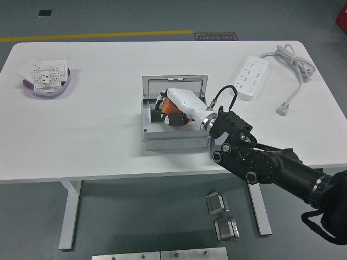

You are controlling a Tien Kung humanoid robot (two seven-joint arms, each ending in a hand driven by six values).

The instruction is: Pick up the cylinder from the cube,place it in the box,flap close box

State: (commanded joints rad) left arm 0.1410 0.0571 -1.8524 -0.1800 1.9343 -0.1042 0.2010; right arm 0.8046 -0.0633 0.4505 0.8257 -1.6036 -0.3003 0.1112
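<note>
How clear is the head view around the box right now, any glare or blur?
Head view: even, soft light, no strong glare; the right hand and orange cylinder over the grey box look slightly soft; the box interior is dark, details hidden.

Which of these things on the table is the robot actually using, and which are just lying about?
In use:
- orange cylinder, gripped by the right hand
- grey box, its lid standing open; the hand is over its opening

Just lying about:
- white power strip with its cable, far right
- purple bowl holding white socket plates, far left
</note>
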